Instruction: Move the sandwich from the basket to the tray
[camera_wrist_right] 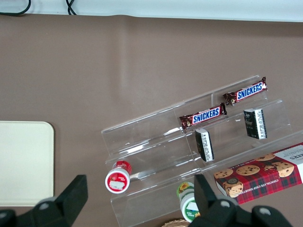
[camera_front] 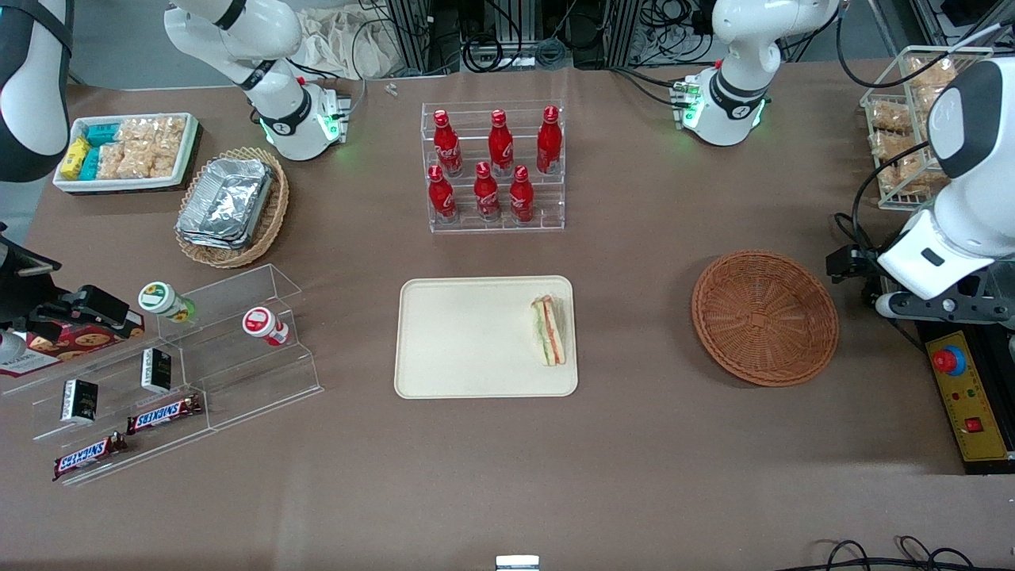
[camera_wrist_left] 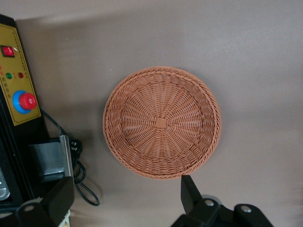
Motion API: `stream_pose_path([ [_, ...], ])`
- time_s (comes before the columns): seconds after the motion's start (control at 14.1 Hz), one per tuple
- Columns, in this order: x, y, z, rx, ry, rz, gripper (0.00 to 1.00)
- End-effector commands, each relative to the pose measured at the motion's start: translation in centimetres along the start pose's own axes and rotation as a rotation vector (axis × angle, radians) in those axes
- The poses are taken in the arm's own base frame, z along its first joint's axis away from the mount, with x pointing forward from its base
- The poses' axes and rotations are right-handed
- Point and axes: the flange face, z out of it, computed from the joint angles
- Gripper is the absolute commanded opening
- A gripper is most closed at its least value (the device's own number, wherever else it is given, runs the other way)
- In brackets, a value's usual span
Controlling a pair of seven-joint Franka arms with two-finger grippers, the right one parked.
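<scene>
1. Sandwich [camera_front: 549, 331] lies on the cream tray [camera_front: 468, 373], at the tray's edge nearest the working arm, cut edge up, green and red-orange layers visible. Nothing touches it.
2. Tray sits mid-table, nearer the front camera than the clear rack of red cola bottles [camera_front: 493, 162].
3. Reddish-brown wicker basket [camera_front: 764, 317] sits beside the tray toward the working arm's end, clearly apart from it. Wrist view shows the basket [camera_wrist_left: 162, 123] with nothing in it, just bare weave.
4. Left gripper [camera_wrist_left: 128, 198] hangs above the table next to the basket, at the working arm's end, near the yellow control box [camera_front: 969, 404] with its red emergency stop button [camera_wrist_left: 27, 101]. Fingers [camera_wrist_left: 189, 191] are spread wide apart, holding nothing, not touching the basket.
5. In the front view the gripper itself is mostly hidden under the white arm [camera_front: 955, 230]; only dark hardware shows there.
6. Parked arm's end of the table: tan wicker basket with foil containers [camera_front: 230, 205], white bin of packaged snacks [camera_front: 127, 151], stepped acrylic stand [camera_front: 170, 365] with two Snickers bars [camera_front: 162, 414], two small dark boxes [camera_front: 156, 369], a red-capped cup [camera_front: 264, 325] and a green-capped cup [camera_front: 162, 300].
7. Cookie box [camera_wrist_right: 262, 176] with plaid print sits beside that stand.
8. Wire rack with bagged snacks [camera_front: 904, 127] stands at the working arm's end, farther from the front camera than the basket.
</scene>
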Motion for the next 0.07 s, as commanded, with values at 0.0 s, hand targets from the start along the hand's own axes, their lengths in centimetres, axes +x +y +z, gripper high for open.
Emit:
stream_pose_path([
  [0.0, 0.22, -0.66, -1.55, -0.020, -0.003, 0.092, 1.00],
])
